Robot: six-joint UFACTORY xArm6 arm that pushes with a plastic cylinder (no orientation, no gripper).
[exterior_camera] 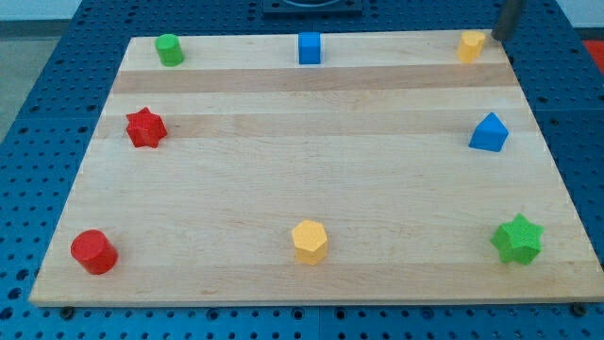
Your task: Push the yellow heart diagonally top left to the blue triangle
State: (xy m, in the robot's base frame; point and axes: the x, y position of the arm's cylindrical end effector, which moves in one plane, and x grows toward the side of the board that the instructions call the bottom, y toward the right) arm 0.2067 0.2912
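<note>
The yellow heart [471, 44] sits at the top right corner of the wooden board [311, 179]. The blue triangle [489, 133] lies below it, near the board's right edge. My tip [494, 38] comes down from the view's top right and stands just to the right of the yellow heart, close to it or touching it; I cannot tell which. Only the rod's lower part shows.
A green cylinder [169, 49] and a blue cube [310, 47] lie along the top edge. A red star [145, 127] is at the left. A red cylinder [93, 251], a yellow hexagon [310, 242] and a green star [517, 238] lie along the bottom.
</note>
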